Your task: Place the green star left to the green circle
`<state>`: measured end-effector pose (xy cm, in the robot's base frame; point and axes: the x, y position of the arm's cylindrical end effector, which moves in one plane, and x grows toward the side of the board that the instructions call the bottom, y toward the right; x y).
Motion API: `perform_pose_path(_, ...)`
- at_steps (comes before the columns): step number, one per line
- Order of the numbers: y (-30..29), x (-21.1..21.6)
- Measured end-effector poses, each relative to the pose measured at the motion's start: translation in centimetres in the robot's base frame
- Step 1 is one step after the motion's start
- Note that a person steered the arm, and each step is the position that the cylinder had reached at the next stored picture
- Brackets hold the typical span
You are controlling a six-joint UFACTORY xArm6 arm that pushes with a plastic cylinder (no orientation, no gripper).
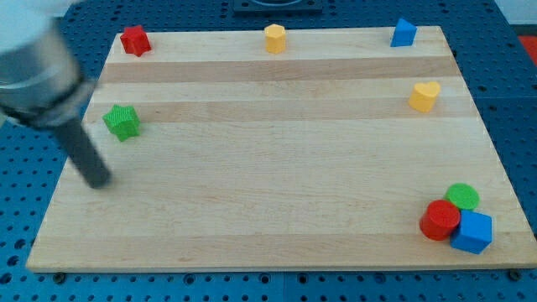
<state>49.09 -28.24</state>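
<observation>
The green star (pixel 122 122) lies near the board's left edge, in the upper half. The green circle (pixel 463 196) sits at the bottom right, touching a red cylinder (pixel 440 220) and a blue cube (pixel 472 231). My tip (pixel 100 181) rests on the board below and slightly left of the green star, a short gap away from it. The rod slants up to the view's left, where the blurred arm body fills the corner.
A red star-like block (pixel 134 40) is at the top left. A yellow hexagon-like block (pixel 275 38) is at the top middle. A blue triangle-like block (pixel 404 33) is at the top right. A yellow heart (pixel 424 96) lies below it. The wooden board (pixel 268 168) sits on a blue surface.
</observation>
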Motion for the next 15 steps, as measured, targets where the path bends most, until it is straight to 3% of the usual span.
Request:
perform_pose_path(1,-2.2,-3.3)
perform_pose_path(3,0.6,-12.1)
perform_pose_path(5,1.8,-8.8)
perform_pose_path(7,9.1,-5.1)
perform_pose_path(10,22.9,-6.8)
perform_pose_path(13,30.6,-11.5)
perform_pose_path(15,34.0,-8.8)
